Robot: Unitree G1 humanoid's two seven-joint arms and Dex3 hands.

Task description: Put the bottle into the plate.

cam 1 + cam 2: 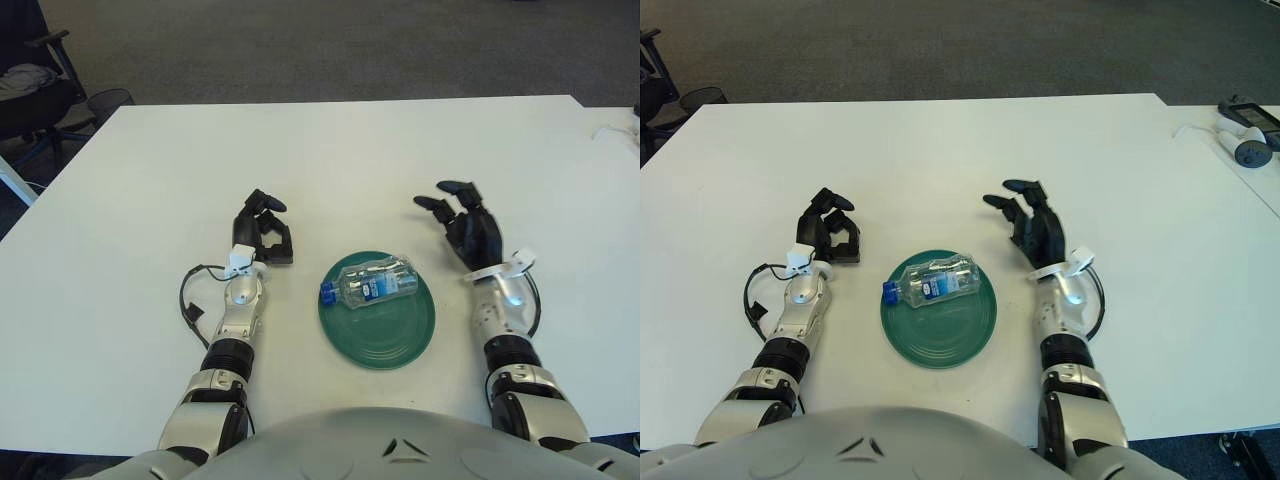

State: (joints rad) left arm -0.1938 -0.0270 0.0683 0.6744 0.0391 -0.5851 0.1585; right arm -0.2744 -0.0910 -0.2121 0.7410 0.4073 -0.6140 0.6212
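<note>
The bottle [370, 282] lies on its side in the green plate [400, 345], job apparently done, with the right hand [468, 228] beside it spread and empty, the left hand [264, 233] loosely curled, holding nothing.

The tabletop [330, 150] is plain white, without pattern. The plate [390, 335] is a solid dark green. The water bottle [375, 280] is clear plastic with a blue cap at its left end and a blue-and-white label around its middle. The left hand [262, 230] is black, fingers [268, 200] included, on a silver-grey forearm with a white tag at the wrist and a thin black cable. The right hand [468, 225] is black too, on a silver-grey forearm with a white wrist tag. Beyond the far edge, the floor [330, 45] is dark grey carpet, faintly speckled.
</note>
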